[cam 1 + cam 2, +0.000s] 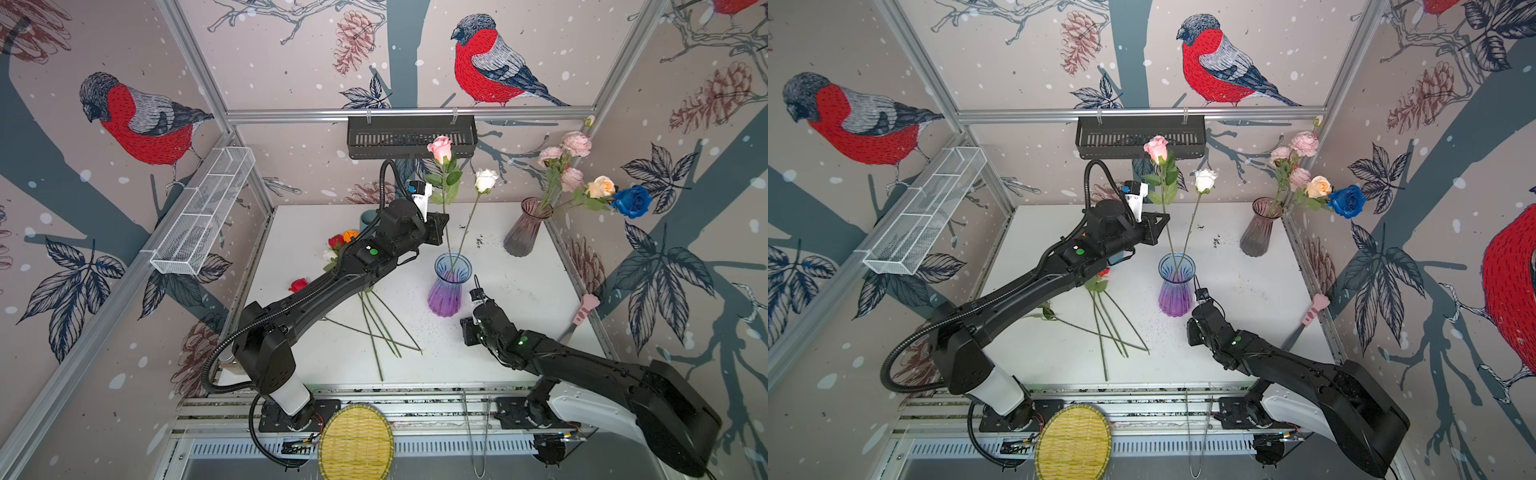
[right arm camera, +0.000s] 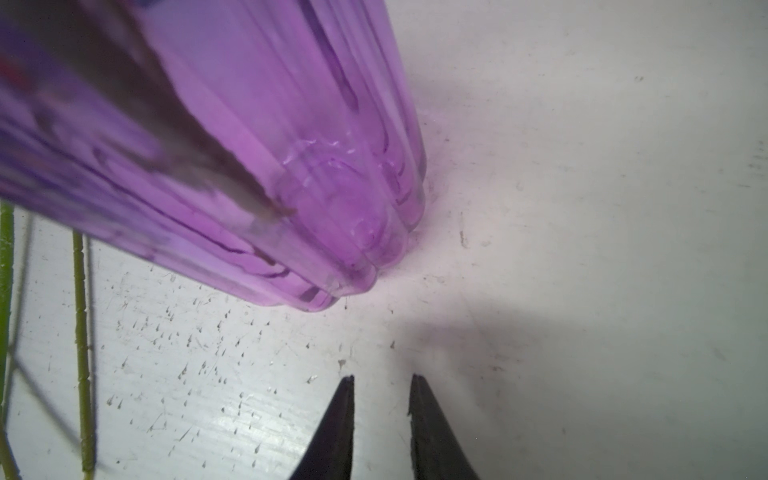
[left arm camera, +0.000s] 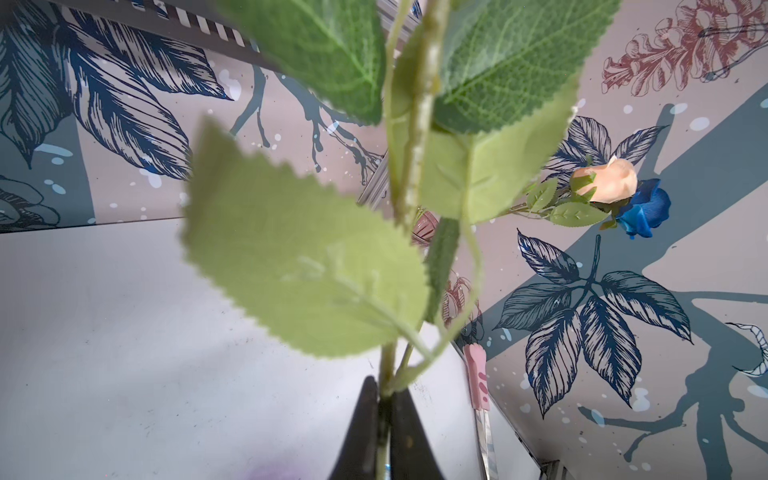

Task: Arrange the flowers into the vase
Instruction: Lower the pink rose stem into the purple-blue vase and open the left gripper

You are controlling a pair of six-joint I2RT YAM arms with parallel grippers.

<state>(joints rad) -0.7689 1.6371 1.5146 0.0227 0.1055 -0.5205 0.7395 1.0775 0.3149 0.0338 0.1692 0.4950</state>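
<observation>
White tabletop (image 1: 519,282) within bird-print walls. Loose flowers (image 1: 376,320) lie left, unplaced. Left gripper (image 3: 383,384) flanks the stem of the pink rose (image 1: 439,148), seated in the purple vase (image 1: 451,286); clamped or released cannot be told. Right gripper (image 2: 382,378), parted and empty, sits beside the vase. Next, presumably: free the stem, retreat past the leaves, fetch another.

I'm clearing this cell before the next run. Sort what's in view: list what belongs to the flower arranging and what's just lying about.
Job: purple vase, pink rose and white rose standing in it, loose flowers lying beside it, smoky vase holding carnations, peach rose, blue rose.

Lying about: black wall basket, white mesh tray, woven tray, pink-handled tool, teal cup.
</observation>
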